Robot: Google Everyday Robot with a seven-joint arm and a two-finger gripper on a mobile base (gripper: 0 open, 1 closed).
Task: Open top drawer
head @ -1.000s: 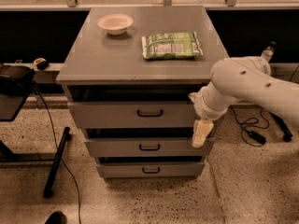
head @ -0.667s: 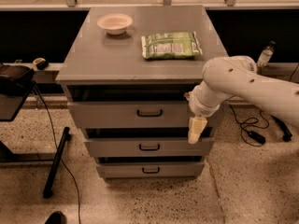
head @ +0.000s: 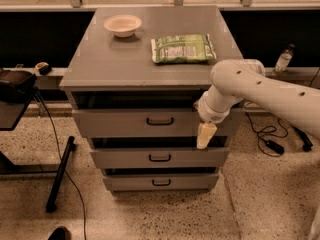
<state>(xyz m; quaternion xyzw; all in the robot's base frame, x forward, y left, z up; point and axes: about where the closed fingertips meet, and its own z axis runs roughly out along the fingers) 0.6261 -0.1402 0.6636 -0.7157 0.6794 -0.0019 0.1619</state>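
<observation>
The top drawer (head: 125,123) is the widest grey front of the cabinet, just under the cabinet top, with a small black pull handle (head: 160,121) at its centre. A dark gap shows between the cabinet top and the drawer's front. My gripper (head: 206,134), pale yellow at the tip, hangs from the white arm (head: 250,86) in front of the right part of this drawer front. It points down, to the right of the handle, and its tip reaches the gap above the middle drawer (head: 160,158).
A white bowl (head: 123,24) and a green snack bag (head: 183,48) lie on the cabinet top (head: 100,59). The smallest drawer (head: 161,182) is at the bottom. A black stand (head: 15,91) with cables is at the left. A bottle (head: 283,59) and cables are at the right.
The arm and gripper have moved a little to the left across the top drawer front, closer to the handle. The drawers have not moved.
</observation>
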